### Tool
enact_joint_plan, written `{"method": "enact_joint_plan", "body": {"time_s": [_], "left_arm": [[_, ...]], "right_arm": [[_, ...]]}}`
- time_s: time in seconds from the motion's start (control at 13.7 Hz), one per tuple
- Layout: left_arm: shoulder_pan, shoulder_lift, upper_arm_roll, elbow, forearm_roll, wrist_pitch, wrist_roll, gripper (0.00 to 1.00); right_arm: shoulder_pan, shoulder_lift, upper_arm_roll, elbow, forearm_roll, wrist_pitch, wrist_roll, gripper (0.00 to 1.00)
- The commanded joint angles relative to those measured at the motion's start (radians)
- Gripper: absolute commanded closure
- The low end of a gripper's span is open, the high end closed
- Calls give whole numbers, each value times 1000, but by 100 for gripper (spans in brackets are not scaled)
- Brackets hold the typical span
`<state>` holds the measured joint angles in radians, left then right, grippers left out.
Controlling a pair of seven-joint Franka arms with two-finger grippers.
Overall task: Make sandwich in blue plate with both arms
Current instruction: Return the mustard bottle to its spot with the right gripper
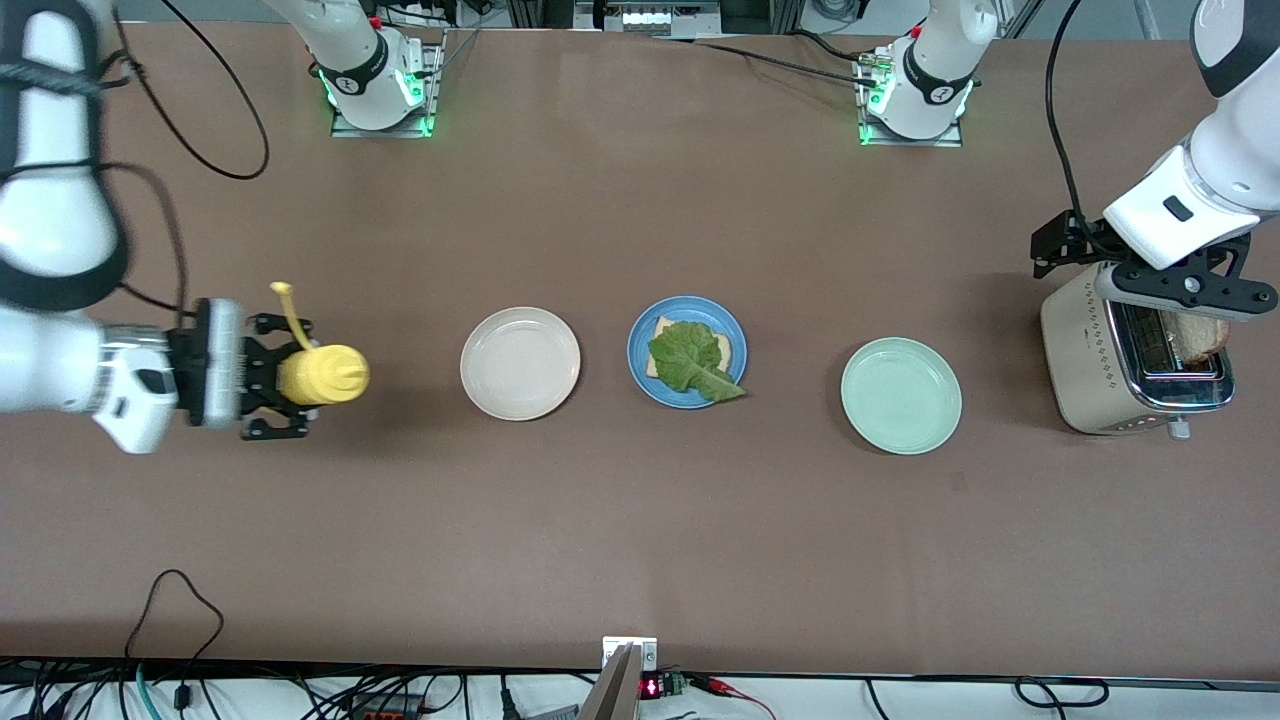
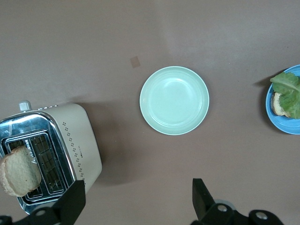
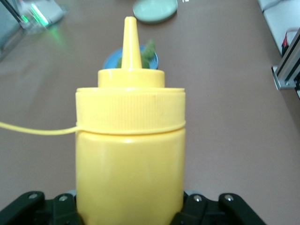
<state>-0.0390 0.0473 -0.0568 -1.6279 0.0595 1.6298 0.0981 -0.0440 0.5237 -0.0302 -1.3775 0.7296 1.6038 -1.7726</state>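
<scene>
Sideways in the right gripper (image 1: 290, 385), whose jaws clamp it, the yellow bottle (image 1: 322, 375) points its nozzle at the blue plate (image 1: 640, 330) mid-surface, holding bread and lettuce (image 1: 690, 360). Left gripper (image 1: 1150, 265), jaws open, hangs over the toaster (image 1: 1085, 370).

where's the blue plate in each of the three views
Front view: the blue plate sits mid-table between the cream plate and the green plate.
Left wrist view: cut off at the picture's edge, beside the green plate.
Right wrist view: a sliver showing past the yellow bottle.
Shared landmark: the green plate.
</scene>
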Motion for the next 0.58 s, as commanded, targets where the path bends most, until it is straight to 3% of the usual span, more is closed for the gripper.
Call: {"method": "enact_joint_plan", "body": {"time_s": [0.0, 0.51], "left_arm": [[-5, -17, 9, -12, -17, 1, -3, 0], [-5, -17, 8, -12, -17, 2, -3, 0]], "right_arm": [[-123, 22, 23, -104, 149, -57, -187, 61], [-326, 246, 23, -106, 300, -223, -517, 60]]}}
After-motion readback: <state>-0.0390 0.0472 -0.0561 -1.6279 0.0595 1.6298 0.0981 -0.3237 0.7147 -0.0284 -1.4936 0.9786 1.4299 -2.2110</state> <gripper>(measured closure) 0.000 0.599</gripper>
